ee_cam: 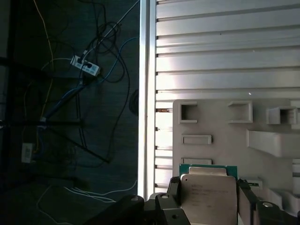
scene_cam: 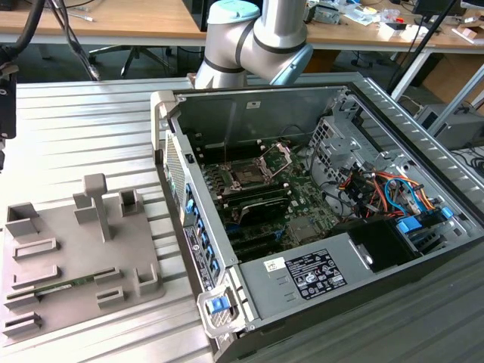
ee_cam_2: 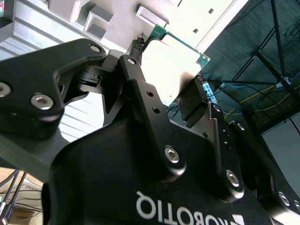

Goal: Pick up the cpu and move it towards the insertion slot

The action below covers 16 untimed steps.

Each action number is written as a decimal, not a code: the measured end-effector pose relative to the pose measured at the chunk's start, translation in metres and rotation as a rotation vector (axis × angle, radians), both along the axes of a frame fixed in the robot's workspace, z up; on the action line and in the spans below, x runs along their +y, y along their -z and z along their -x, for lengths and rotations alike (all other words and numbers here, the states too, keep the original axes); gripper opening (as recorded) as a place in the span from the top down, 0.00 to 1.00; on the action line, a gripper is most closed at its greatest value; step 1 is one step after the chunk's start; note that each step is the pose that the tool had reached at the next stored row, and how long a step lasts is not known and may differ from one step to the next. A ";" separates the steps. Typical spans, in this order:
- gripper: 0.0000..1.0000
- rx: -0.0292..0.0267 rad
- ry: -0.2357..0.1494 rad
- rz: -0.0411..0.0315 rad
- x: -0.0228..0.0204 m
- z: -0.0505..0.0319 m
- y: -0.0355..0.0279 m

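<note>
over the grey tray (ee_cam: 220,126) near the edge of the desk (ee_cam: 211,47), the claw (ee_cam: 209,187) is clamped on the lifted cpu (ee_cam: 208,199); the insertion slot (scene_cam: 246,175) is not yet reached.

The cpu (ee_cam: 208,197) has a silvery top and a thin green rim. The gripper (ee_cam_2: 168,65) is black. The tray (ee_cam: 220,126) is plain grey, on a table (scene_cam: 91,128) of silver ribbed slats. Blue and orange cables (scene_cam: 386,189) lie in the grey case (scene_cam: 249,106).

Glare whitens the cpu (ee_cam_2: 174,61) in the second wrist view; the ribbed table (ee_cam: 225,47) shines. The floor (ee_cam: 70,140) lies dark.
</note>
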<state>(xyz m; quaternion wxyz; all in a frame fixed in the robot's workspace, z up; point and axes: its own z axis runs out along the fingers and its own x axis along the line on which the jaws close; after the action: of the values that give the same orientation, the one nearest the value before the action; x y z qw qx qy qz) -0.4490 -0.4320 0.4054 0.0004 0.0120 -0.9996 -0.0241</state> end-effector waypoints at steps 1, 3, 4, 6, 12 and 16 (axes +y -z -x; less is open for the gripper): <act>0.45 0.0000 0.000 0.0000 0.0000 0.0000 -0.0045; 0.45 0.0000 0.000 0.0000 0.0000 0.0000 -0.0152; 0.45 0.0000 0.000 0.0000 0.0000 0.0000 -0.0153; 0.45 0.0001 0.000 0.0000 0.0000 0.0000 -0.0154; 0.45 0.0000 0.000 0.0000 0.0000 -0.0050 -0.0153; 0.45 0.0000 0.000 0.0000 0.0000 -0.0088 -0.0153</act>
<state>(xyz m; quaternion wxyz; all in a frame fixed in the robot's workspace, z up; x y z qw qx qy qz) -0.4401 -0.4320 0.4207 0.0004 0.0120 -0.9996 -0.0241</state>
